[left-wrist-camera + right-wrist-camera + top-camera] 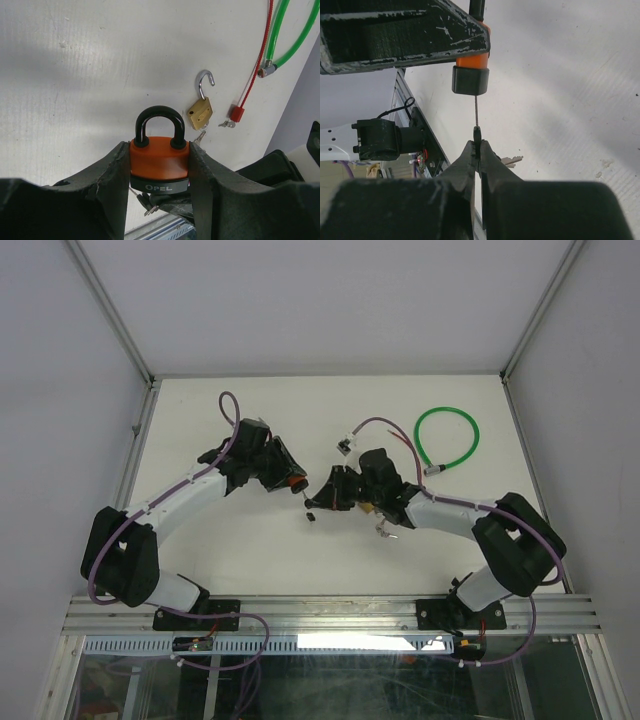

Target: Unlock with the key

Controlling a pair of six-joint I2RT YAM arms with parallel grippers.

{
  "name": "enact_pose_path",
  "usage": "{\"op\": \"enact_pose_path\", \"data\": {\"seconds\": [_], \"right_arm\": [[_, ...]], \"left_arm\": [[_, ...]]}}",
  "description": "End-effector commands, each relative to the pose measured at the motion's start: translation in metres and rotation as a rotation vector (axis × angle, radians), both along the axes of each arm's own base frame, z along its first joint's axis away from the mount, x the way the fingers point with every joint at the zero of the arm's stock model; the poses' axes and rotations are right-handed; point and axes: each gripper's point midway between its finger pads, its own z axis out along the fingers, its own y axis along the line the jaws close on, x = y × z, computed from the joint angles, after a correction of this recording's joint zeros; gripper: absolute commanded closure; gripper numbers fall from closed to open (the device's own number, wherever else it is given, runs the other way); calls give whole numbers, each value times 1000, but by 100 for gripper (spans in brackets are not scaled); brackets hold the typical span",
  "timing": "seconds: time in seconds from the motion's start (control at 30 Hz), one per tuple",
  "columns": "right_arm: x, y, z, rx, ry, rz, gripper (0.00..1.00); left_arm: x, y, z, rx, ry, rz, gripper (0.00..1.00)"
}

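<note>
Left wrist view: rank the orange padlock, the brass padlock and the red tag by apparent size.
1. orange padlock, held in the left end effector; nearness to the camera inflates it.
2. brass padlock, shackle open.
3. red tag.

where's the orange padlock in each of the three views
top external: orange padlock near picture centre, at the left gripper.
left wrist: padlock bottom centre, clamped.
right wrist: padlock top centre, just above the key.
shared landmark: the left gripper clamping it.
</note>
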Motion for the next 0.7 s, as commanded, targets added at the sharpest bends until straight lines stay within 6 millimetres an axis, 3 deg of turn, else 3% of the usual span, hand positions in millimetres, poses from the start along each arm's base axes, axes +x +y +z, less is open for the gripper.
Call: {"op": "enact_pose_path", "data": {"seconds": [0.0, 0.3, 0.67], "right_arm": [[14, -1, 33, 94, -60, -63, 100], [17, -4, 35, 103, -62, -86, 100], [20, -5, 38, 112, -83, -100, 100]], "left_arm": [[7, -11, 31, -63, -99, -7, 94], [7, -13, 31, -54, -106, -3, 94], [4, -18, 18, -21, -86, 4, 94]]}}
